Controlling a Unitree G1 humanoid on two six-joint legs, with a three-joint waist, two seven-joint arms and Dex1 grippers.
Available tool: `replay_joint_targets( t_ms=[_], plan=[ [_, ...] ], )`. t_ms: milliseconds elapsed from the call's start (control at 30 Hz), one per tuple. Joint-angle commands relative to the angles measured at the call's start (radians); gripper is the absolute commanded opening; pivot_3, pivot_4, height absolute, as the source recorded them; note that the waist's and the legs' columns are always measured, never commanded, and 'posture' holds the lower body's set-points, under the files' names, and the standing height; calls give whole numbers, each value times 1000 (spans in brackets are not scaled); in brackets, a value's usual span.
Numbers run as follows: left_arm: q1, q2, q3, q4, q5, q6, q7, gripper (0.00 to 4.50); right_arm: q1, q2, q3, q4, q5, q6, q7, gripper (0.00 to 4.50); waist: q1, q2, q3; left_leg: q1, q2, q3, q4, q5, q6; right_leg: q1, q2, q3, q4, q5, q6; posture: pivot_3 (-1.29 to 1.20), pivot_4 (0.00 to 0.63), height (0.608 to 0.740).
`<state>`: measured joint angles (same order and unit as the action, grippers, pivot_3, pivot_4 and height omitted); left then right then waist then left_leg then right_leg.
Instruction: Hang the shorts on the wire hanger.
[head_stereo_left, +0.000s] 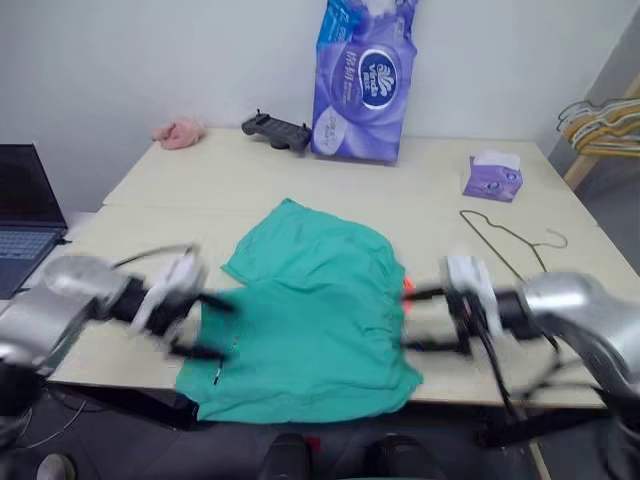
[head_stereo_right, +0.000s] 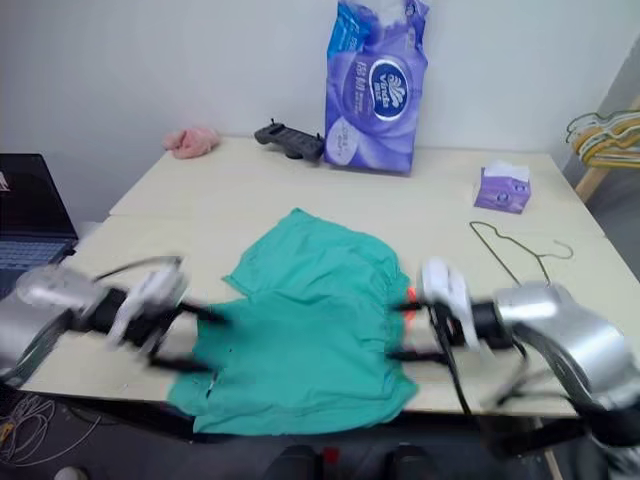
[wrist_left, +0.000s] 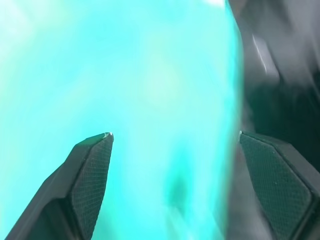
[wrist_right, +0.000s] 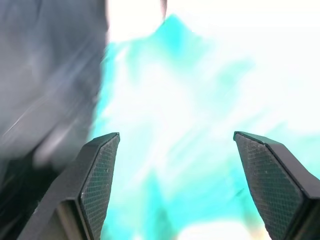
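Plain office or lab room.
A pale table (head_stereo_left: 300, 185) against a bare white wall (head_stereo_left: 150, 60), a laptop (head_stereo_left: 25, 225) off its left edge, hangers (head_stereo_left: 605, 125) racked at right.

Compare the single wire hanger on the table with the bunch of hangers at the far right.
The wire hanger lies flat on the table; the bunch of hangers hangs off a wooden stand. The wire hanger is one thin, dull wire; the bunch is several thicker, yellow-green ones. Both have hooks.
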<state>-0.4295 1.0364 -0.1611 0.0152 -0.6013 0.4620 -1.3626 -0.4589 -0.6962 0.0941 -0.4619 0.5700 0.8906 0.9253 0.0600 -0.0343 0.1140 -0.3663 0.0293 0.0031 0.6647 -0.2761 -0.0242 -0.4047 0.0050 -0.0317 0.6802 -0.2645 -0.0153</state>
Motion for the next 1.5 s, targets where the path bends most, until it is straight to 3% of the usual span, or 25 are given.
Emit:
replay_joint_targets(
  t_ms=[33, 133, 200, 267, 433, 600, 733, 1067, 1267, 1400, 1500],
  plan=[
    [-49, -144, 64, -2, -10, 104, 217, 4272, -43, 122, -40, 104, -92, -48, -216, 3867, -5, -1, -1, 0, 0, 0, -1, 0, 0, 0, 0, 1, 0, -1, -1, 124, 65, 740],
    [-56, -376, 51, -11, 30, 125, 434, 4272, -35, 257, -10, 202, -190, -175, -347, 3867, -3, -1, -1, -2, 1, -2, -3, -2, 0, -3, -7, 4, 0, 1, -4, 126, 63, 740],
    [-39, -472, 41, 7, 72, 112, 511, 4272, -28, 315, 8, 252, -244, -230, -403, 3867, -5, -1, -1, -9, 1, -1, -1, -3, -2, -10, -8, 8, 0, 1, -4, 122, 62, 740],
    [-26, -527, 35, 22, 105, 98, 550, 4272, -22, 337, 31, 285, -285, -276, -418, 3867, -11, -1, -1, -17, 0, 3, 0, -3, -2, -19, -10, 12, 1, 2, -2, 120, 58, 740],
    [48, -609, -6, 125, 237, 3, 627, 4272, 32, 390, 101, 318, -318, -308, -410, 3867, -13, -1, -2, -13, -1, 6, 0, -3, -1, -17, -12, 15, 1, 2, -2, 113, 58, 740],
    [55, -601, 19, 217, 314, -41, 663, 4272, 63, 384, 185, 388, -442, -332, -463, 3867, -14, 0, -4, -9, -1, 5, 0, -3, -1, -14, -8, 15, 2, 5, -3, 120, 53, 740],
    [40, -588, 36, 255, 333, -67, 652, 4272, 65, 412, 151, 406, -458, -340, -502, 3867, -24, 0, -4, 5, -1, 7, 0, -2, 0, -1, -5, 16, 1, 4, 0, 124, 49, 740],
    [-23, -634, 60, 264, 342, -84, 652, 4272, 74, 341, 156, 400, -544, -362, -495, 3867, -34, 1, -7, 3, 0, 6, 0, -1, 1, -2, -3, 17, 1, 5, -1, 107, 45, 740],
    [-19, -599, 118, 7, 174, 105, 557, 4272, 120, 370, 31, 231, -386, -264, -442, 3867, -35, 1, -6, 1, 1, 5, 0, -1, 1, -4, -4, 17, 1, 5, -1, 102, 50, 740],
    [-2, -507, 170, -172, 15, 272, 465, 4272, 157, 336, -49, 82, -243, -124, -383, 3867, -38, 1, -6, 2, 2, 6, -1, -1, 1, -4, -4, 18, 1, 4, -1, 104, 55, 740],
    [3, -432, 175, -236, 17, 243, 411, 4272, 185, 269, -157, 7, -149, -3, -361, 3867, -37, 1, -6, 3, 1, 6, -1, -1, 1, -3, -4, 17, 1, 4, -1, 109, 58, 740]
  ],
)
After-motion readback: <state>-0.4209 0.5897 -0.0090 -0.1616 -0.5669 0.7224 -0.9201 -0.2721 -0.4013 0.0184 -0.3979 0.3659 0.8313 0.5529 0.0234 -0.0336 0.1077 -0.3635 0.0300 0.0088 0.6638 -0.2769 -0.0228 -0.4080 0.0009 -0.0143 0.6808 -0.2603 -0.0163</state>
